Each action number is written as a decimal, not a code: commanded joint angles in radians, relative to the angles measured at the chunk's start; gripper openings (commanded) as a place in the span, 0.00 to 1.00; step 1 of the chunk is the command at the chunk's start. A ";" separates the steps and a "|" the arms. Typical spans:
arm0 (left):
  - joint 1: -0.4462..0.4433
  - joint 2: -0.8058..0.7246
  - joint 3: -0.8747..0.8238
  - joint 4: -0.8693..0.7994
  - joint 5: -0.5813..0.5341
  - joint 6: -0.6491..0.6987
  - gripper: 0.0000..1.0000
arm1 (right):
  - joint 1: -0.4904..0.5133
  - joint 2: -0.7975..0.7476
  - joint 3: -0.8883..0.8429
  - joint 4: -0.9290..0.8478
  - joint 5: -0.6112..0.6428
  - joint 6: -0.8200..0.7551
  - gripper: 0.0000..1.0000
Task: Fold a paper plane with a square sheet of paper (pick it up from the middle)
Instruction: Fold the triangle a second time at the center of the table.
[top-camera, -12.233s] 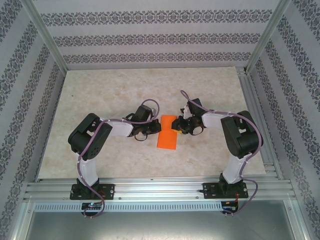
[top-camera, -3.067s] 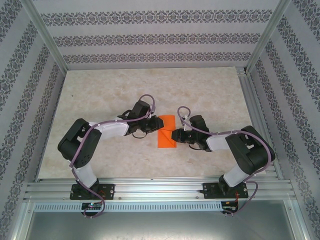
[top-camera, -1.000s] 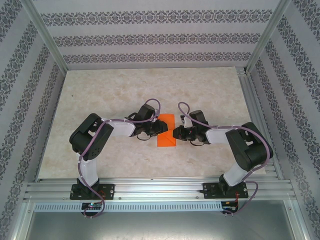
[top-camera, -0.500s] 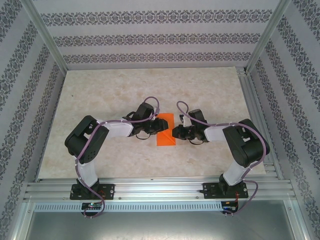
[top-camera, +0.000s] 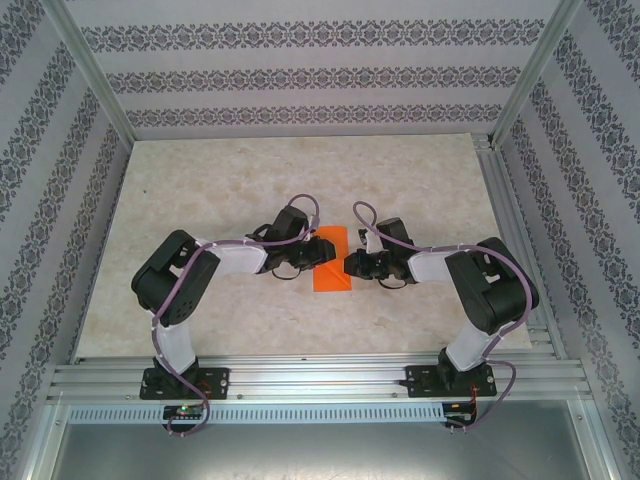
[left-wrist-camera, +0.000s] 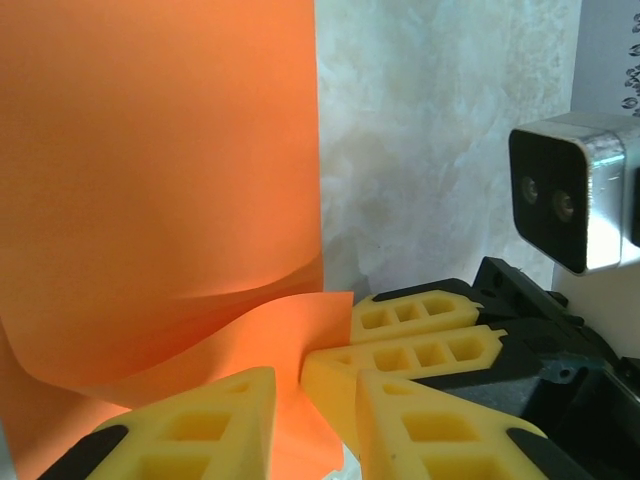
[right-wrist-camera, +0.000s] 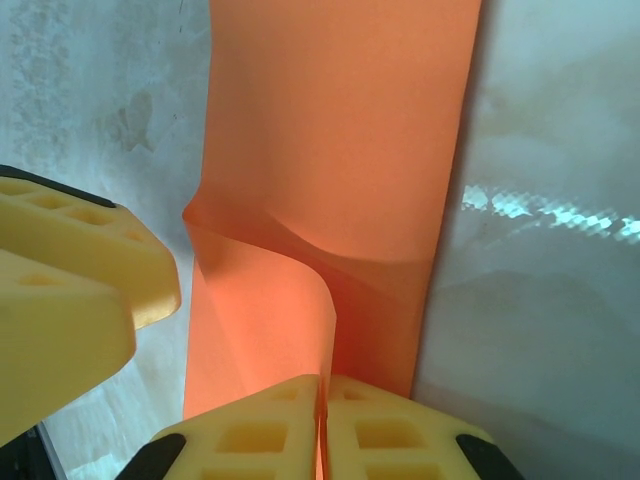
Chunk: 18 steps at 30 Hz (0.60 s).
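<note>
We are over the marble-patterned table (top-camera: 250, 180), and in the top view the orange paper (top-camera: 332, 282) lies near the middle of the frame, a narrow upright strip between the two arms. The left gripper (top-camera: 312, 256) comes in at its left edge and the right gripper (top-camera: 350, 266) meets it at its right edge, both low over the sheet.

In the right wrist view, the paper (right-wrist-camera: 340, 130) runs up the centre of the frame, flat on the table (right-wrist-camera: 540, 330). Near the bottom, one layer curls up off the rest. The right gripper (right-wrist-camera: 320, 385) has its two yellow fingers pressed together on that raised edge, with a thin line of orange between them. At the left edge of this frame we see the left gripper (right-wrist-camera: 150, 315) just beside the paper's side.

In the left wrist view, the paper (left-wrist-camera: 160, 150) fills the left half, its lower part lifting in a soft curve. The left gripper (left-wrist-camera: 315, 400) shows at the bottom with its fingers spread a little, and the lifted flap rises in the gap. We cannot tell whether either pad presses on it. The right gripper (left-wrist-camera: 350, 335) pokes in from the lower right, its tips at that same flap, with its camera (left-wrist-camera: 565, 195) above on the right.
</note>
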 joint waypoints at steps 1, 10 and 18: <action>-0.016 0.033 0.006 0.031 0.000 0.002 0.29 | -0.009 0.009 0.019 -0.001 -0.003 -0.021 0.10; -0.016 0.054 0.012 0.043 0.000 0.002 0.29 | -0.012 -0.004 0.004 -0.003 0.010 -0.019 0.11; -0.015 0.066 0.016 0.027 -0.006 0.013 0.28 | -0.014 -0.002 0.016 -0.011 0.011 -0.020 0.13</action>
